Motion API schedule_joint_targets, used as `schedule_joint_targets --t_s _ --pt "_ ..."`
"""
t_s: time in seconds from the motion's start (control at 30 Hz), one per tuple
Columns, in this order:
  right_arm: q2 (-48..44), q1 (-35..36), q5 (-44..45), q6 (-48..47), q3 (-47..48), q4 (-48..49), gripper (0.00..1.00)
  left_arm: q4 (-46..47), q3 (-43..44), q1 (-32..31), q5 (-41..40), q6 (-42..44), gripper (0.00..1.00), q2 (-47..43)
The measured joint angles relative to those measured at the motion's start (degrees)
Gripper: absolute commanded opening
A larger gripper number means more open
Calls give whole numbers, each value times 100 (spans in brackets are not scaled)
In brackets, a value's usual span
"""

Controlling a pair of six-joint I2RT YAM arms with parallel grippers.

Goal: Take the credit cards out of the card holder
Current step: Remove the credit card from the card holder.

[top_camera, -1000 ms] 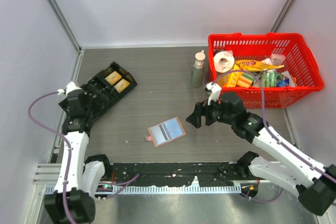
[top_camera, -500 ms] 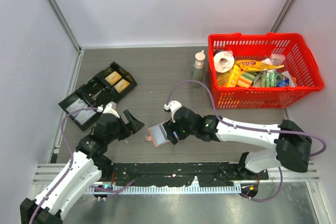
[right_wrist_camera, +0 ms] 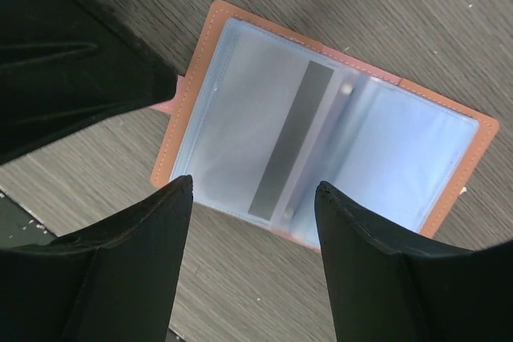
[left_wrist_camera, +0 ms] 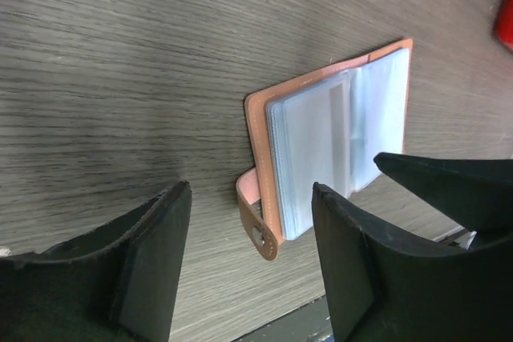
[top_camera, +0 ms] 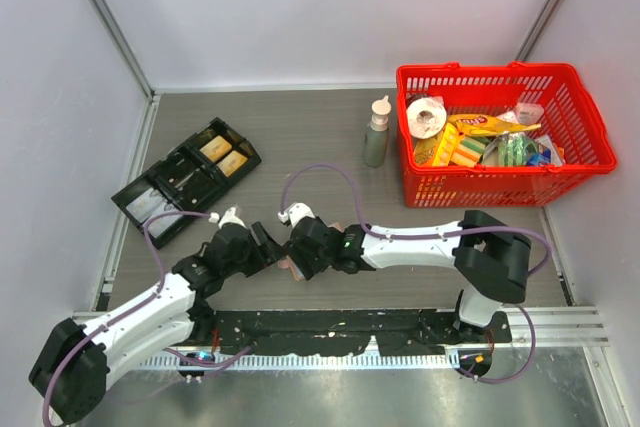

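**Cards not out yet**

The small tan-pink leather-like card holder (right_wrist_camera: 461,174) lies open and flat on the grey wood-look bench (top_camera: 300,137). It is near the bottom middle of the top picture. There, both arms crowd over it and hide most of it.

Inside the holder are clear pockets. The thin pale blue-grey credit cards (right_wrist_camera: 272,134) sit under them, and one shows a dark grey stripe. I cannot tell how many cards there are.

The right claw (right_wrist_camera: 252,190) hangs right over the open holder. Its two black fingers are spread wide and nothing is between them. The left claw (left_wrist_camera: 250,194) is low, at the side of the holder with the little strap tab. It is wide open too. The tab shows in the gap between its fingers, but neither finger seems to touch it.

How far along is the job? The holder is open, so that part looks done. No card lies loose on the bench, so I think every card is inside. One claw probably has to pin the holder down. The other then has to pinch a card edge and slide it out, one card after another.

The black tray with compartments (top_camera: 185,177), in the upper left, and the red plastic basket (top_camera: 590,147), in the upper right, are well apart from the holder.
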Motion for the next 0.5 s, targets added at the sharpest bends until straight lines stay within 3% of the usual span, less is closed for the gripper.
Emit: schedule_joint_targets --t_s 0.1,0.33,0.5 --pt "236 26 50 48 68 0 65 168 -11 -125 -24 -57 52 157" --pt "385 31 44 133 81 74 66 238 -116 -387 -72 -232 45 138" --pt "387 31 -37 216 83 175 69 223 -153 -592 -111 -352 30 116"
